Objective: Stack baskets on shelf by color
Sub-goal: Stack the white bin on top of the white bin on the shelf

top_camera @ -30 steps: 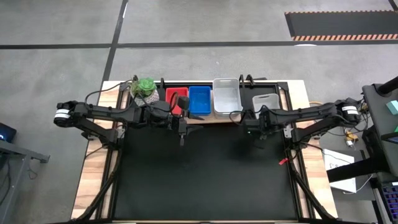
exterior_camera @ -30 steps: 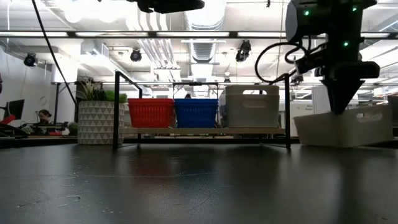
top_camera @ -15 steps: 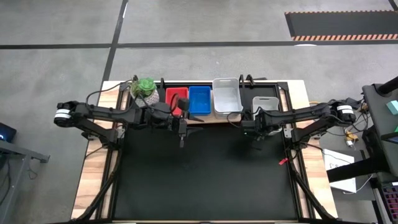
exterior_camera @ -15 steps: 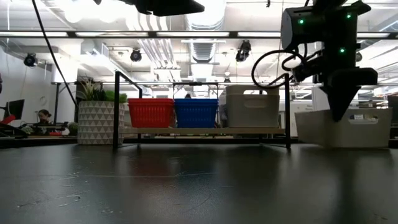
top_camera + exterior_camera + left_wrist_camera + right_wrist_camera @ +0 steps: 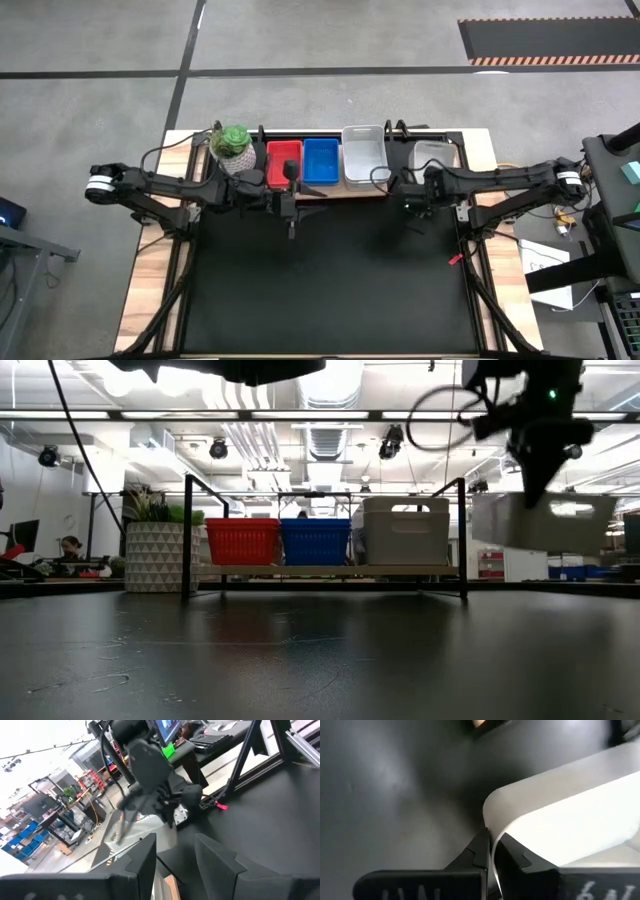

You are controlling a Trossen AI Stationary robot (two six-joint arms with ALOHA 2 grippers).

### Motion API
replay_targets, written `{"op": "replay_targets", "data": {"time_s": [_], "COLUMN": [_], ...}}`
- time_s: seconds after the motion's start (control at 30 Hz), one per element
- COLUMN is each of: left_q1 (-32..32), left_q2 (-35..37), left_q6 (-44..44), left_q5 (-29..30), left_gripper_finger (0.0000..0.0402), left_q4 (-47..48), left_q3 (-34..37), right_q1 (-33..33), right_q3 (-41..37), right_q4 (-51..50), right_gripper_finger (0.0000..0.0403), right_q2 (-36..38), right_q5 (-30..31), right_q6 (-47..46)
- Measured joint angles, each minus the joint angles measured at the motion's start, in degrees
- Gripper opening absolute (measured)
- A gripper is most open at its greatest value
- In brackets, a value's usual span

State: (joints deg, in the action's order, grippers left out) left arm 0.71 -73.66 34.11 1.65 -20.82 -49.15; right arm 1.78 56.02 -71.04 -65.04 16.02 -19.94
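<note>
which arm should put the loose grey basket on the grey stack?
Right. The right gripper is already shut on the grey basket's wall and holds it off the table, beside the grey stack on the shelf. The left gripper hangs by the red stack.

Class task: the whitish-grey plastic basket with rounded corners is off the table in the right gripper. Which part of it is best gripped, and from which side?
Grip the thin upright rim wall of the whitish-grey plastic basket near a rounded corner, coming from above. The right gripper does so, its two fingers pinching the wall between them. The open top leaves that edge free, and the basket hangs roughly level.
</note>
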Motion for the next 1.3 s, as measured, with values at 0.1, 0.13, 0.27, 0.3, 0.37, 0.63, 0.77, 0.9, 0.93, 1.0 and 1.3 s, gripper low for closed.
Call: {"op": "replay_targets", "data": {"time_s": [0.1, 0.13, 0.27, 0.3, 0.37, 0.63, 0.77, 0.9, 0.93, 1.0, 1.3], "left_q1": [0.00, 0.00, -0.02, -0.02, -0.02, -0.02, -0.26, -0.87, -0.95, -1.22, -1.51], "left_q2": [0.36, 0.45, 0.52, 0.53, 0.54, 0.32, 0.49, 0.54, 0.54, 0.54, 2.50], "left_q6": [-0.67, -0.72, -0.72, -0.74, -0.75, -0.83, -0.79, -0.77, -0.77, -0.75, 2.44], "left_q5": [0.00, 0.00, 0.02, 0.02, 0.04, 0.07, 0.53, 0.72, 0.74, 1.00, 8.99], "left_gripper_finger": [0.0120, 0.0120, 0.0120, 0.0120, 0.0120, 0.0120, 0.0120, 0.0120, 0.0120, 0.0120, 0.0120], "left_q4": [-0.85, -1.18, -1.19, -1.21, -1.17, -1.05, -1.01, -0.07, 0.48, 1.24, 1.43], "left_q3": [0.00, 0.00, 0.00, 0.00, 0.00, 0.02, 0.02, 0.02, 0.03, 0.04, 0.07], "right_q1": [0.02, 0.03, 0.13, 0.13, 0.13, 0.13, 0.13, 0.13, 0.13, 0.13, 0.18], "right_q3": [4.25, 5.95, 13.28, 14.99, 18.41, 31.17, 37.10, 43.23, 44.77, 47.51, 61.04], "right_q4": [-2.92, -3.93, -9.05, -10.26, -12.52, -14.76, -15.09, -17.83, -18.19, -18.36, -18.23], "right_gripper_finger": [0.0009, 0.0009, 0.0009, 0.0009, 0.0009, 0.0009, 0.0009, 0.0009, 0.0009, 0.0009, 0.0009], "right_q2": [0.10, -0.05, -0.88, -1.08, -1.32, -2.89, -5.00, -8.24, -9.11, -10.84, -21.77], "right_q5": [3.24, 4.15, 7.04, 7.66, 9.18, 9.55, 9.45, 7.59, 6.68, 4.32, -3.72], "right_q6": [0.35, 0.41, 0.52, 0.52, 0.70, 4.48, 6.92, 8.55, 9.02, 10.61, 18.19]}}
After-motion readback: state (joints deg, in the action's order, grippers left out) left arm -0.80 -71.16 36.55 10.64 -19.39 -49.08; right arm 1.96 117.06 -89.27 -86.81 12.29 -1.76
